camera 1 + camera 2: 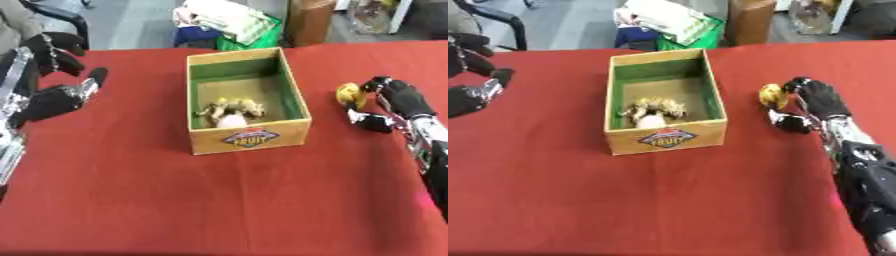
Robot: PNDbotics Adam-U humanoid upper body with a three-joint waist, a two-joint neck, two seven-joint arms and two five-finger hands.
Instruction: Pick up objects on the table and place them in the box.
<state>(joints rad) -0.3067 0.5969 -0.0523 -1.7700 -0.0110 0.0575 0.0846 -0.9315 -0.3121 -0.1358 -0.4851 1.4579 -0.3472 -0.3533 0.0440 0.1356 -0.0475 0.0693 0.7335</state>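
- A small yellow rounded object lies on the table to the right of the box, at the fingertips of the right hand; what it is cannot be made out.
- The black right hand reaches in from the lower right along its black and silver forearm, fingers bent over the yellow object from its right side and the thumb below it. The fingers curl about the object, though whether it is lifted off the cloth cannot be told.
- The open rectangular cardboard box with green inner walls and a fruit label on its front stands in the middle of the table. Inside, toward its near end, lie a yellowish-brown lumpy object and a pale rounded object touching it.
- The black left hand is raised at the left edge, well apart from the box, fingers spread and relaxed, holding nothing.
- A red cloth covers the table.
- Beyond the far edge stand a green crate with white folded cloth, a brown cardboard carton and a grey floor.
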